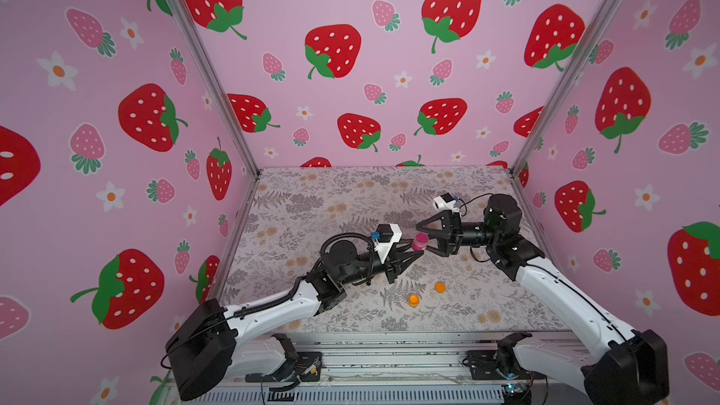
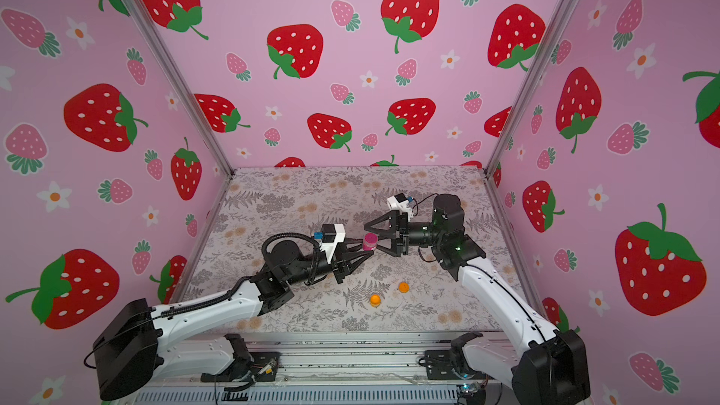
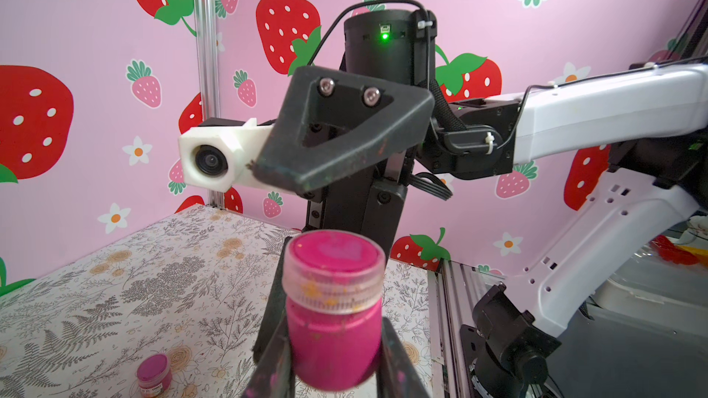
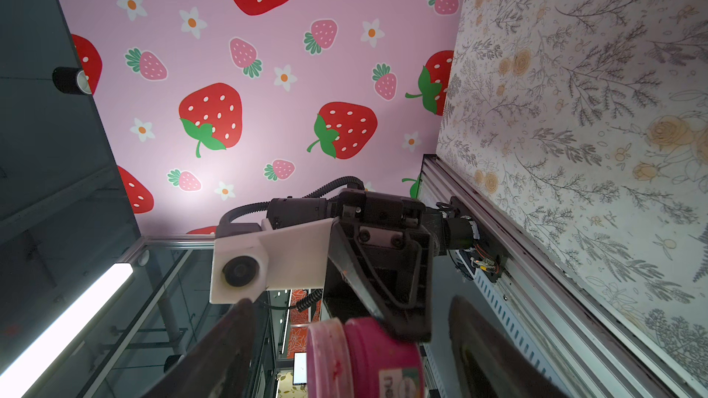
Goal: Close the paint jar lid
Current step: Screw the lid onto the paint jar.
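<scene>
Finding one: your left gripper (image 1: 416, 253) is clamped on the jar (image 1: 420, 242), its fingers (image 3: 398, 361) pinching the lower body from both sides. The jar is upright and lifted clear of the mat (image 1: 311, 204). Judged purpose: this hold stops the body turning and leaves the top free.

Finding two: the lid (image 3: 332, 268) sits on the jar, level as far as I can see. I cannot tell whether it is screwed home.

Finding three: your right gripper (image 1: 423, 238) meets the jar from the side opposite the left one, rolled so its jaws straddle the lid. They stand open. The right wrist view shows a gap between each finger (image 4: 230, 350) and the lid, and nothing is held. Judged purpose: it is placed to take the lid and twist it against the left hold.

Other items: an orange piece (image 1: 413, 300) and a second orange piece (image 1: 440, 287) lie on the mat, nearer the base than the jar and well apart from it. A pink pot (image 3: 154, 375) stands on the mat, away from the jar.

Risk, as I judge it: if you grip the lid off centre, the jar may twist in the left fingers.
</scene>
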{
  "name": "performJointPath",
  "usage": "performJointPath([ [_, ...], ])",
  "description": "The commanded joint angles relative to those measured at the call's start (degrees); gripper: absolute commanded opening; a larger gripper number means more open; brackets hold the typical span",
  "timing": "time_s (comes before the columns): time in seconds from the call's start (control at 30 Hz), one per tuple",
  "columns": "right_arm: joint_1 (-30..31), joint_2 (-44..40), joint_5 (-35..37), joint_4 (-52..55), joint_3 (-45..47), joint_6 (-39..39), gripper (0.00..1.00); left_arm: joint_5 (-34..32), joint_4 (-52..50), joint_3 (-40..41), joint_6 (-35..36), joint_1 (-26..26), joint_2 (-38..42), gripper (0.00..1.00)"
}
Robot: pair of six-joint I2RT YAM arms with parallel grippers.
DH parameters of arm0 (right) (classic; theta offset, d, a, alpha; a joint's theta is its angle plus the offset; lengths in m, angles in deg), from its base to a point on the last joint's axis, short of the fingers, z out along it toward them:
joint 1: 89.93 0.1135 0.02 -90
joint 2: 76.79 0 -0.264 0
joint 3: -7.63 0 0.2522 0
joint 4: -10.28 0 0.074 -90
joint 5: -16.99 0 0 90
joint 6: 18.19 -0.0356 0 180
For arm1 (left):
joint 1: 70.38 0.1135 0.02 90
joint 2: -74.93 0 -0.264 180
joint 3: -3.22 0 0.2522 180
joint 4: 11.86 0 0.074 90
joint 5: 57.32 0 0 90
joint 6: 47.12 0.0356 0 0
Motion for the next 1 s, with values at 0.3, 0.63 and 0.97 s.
performJointPath([
  [0.3,0.84,-0.02,1.19,-1.21,0.58,-1.13,0.69,0.34,2.86,-1.37,2.05,-0.28,-0.08,0.24],
  [0.63,0.84,-0.18,1.67,-1.21,1.37,-1.64,0.63,0.42,2.98,-0.77,2.54,-0.43,0.38,0.24],
  [0.97,0.84,0.22,1.73,-0.96,1.37,-1.83,0.57,0.39,2.85,-0.38,2.98,-0.69,0.54,0.24],
])
